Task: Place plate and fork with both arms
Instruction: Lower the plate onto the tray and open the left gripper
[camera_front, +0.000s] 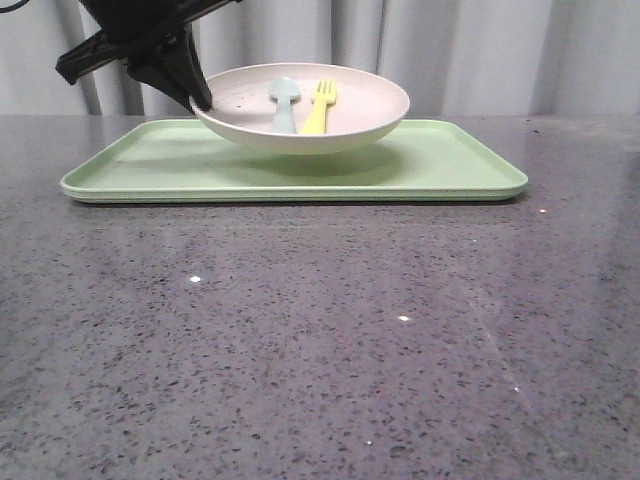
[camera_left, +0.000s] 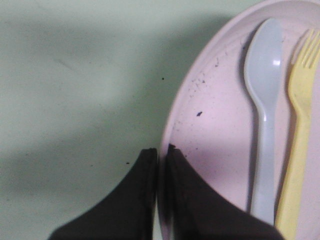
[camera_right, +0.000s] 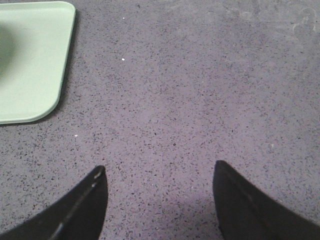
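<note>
My left gripper (camera_left: 161, 155) pinches the plate (camera_front: 300, 105) by its rim, holding it just above the green tray (camera_front: 450, 170) — the fork (camera_front: 320, 105) and a spoon (camera_front: 284, 100) lie inside. My right gripper (camera_right: 159, 197) hangs spread wide over the table (camera_right: 200, 90).

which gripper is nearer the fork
Left. The left gripper is shut on the rim of the plate that holds the fork. The right gripper is open over bare table, off the tray.
</note>
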